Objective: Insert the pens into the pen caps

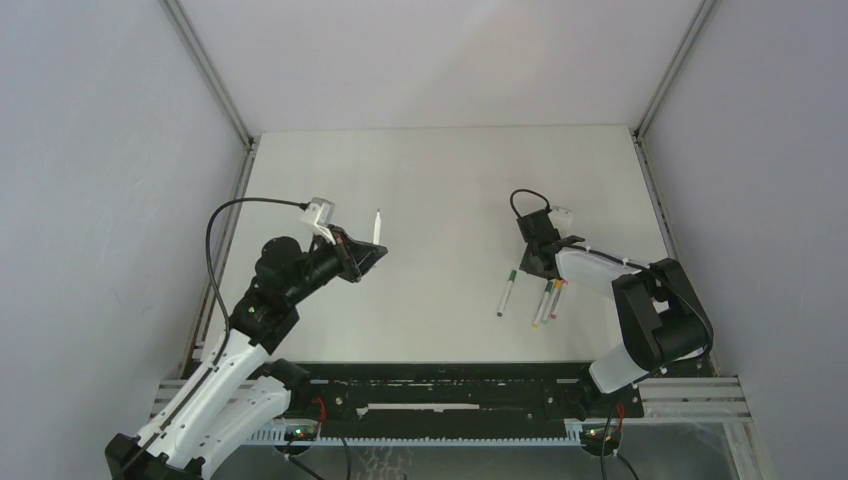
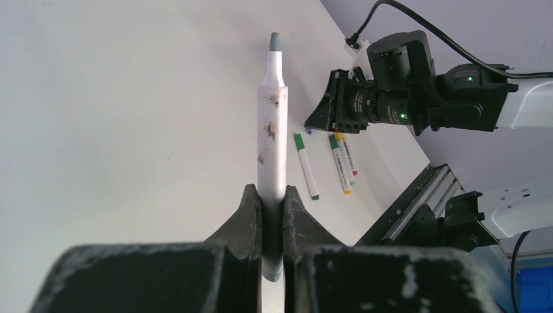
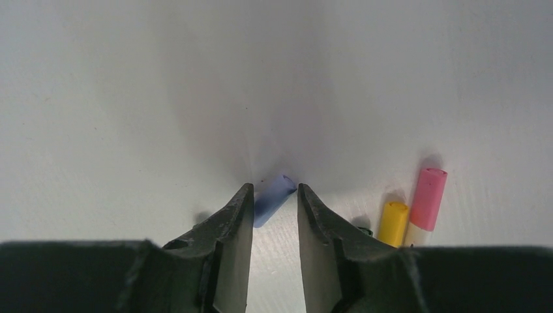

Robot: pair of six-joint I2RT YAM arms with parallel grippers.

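Nothing legible — the dark marks along the lying pens (image 2: pixel 340 166) are too small to read.

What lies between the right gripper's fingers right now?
The blue cap, lying on the table between the right gripper's parted fingers; the right wrist view shows it.

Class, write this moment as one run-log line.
left gripper: shut on uncapped pen | right gripper: open astride blue cap on table | four capped pens: lying nearby

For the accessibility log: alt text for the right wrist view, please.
The right gripper straddles a small blue cap lying on the white table; whether it grips the cap is unclear. To the right lie a yellow cap and a pink cap.
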